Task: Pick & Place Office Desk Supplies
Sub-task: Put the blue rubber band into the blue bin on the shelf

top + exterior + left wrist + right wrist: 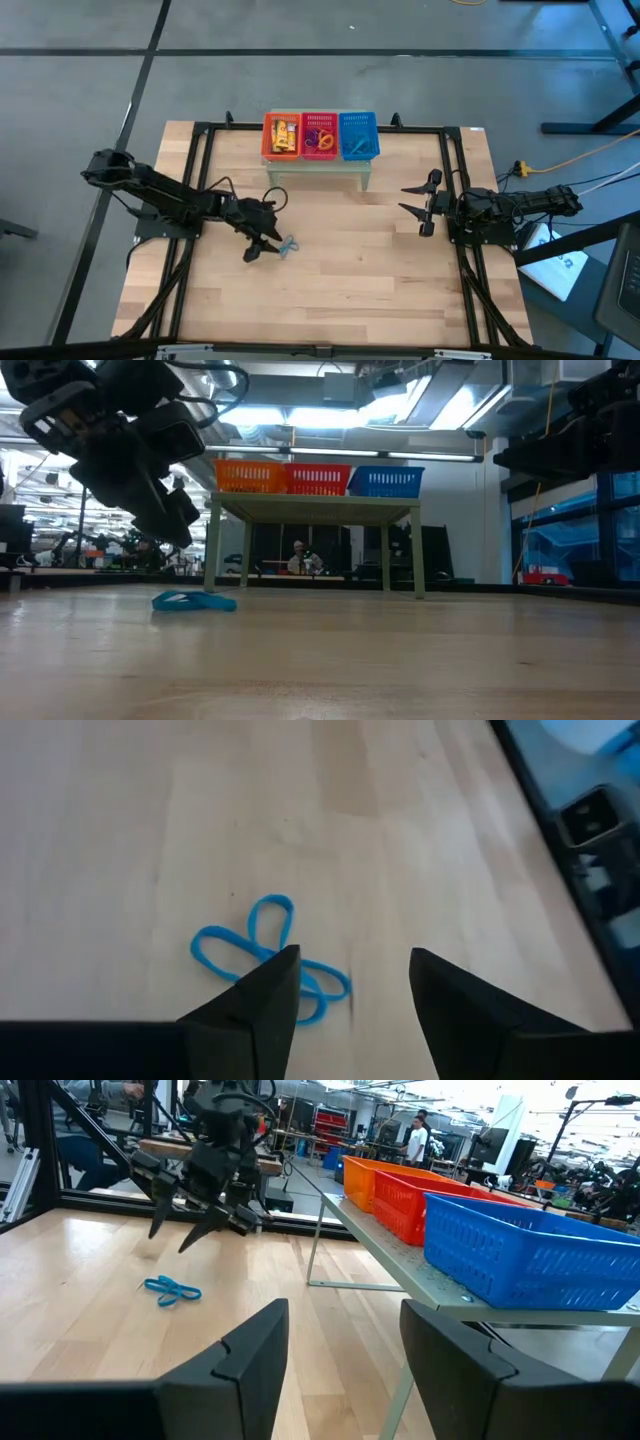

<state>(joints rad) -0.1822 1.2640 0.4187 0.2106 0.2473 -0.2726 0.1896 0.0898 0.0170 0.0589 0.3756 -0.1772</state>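
A thin blue loop, twisted into several lobes, lies flat on the wooden table [289, 244] [194, 601] [262, 952] [172, 1289]. My left gripper [262, 242] [348, 982] hovers just left of it, above the table, open, touching nothing. My right gripper [418, 208] [340, 1342] waits open near the table's right side. Other supplies lie in the baskets: yellow-orange blocks in the orange one [283, 135], purple and orange loops in the red one [320, 137], blue loops in the blue one [359, 138].
The three mesh baskets stand side by side on a small pale stand [318, 170] [315, 510] near the table's far edge. A black frame [448, 180] runs along the table's sides. Bare wood spreads around the loop and toward the near edge. People show in the room beyond.
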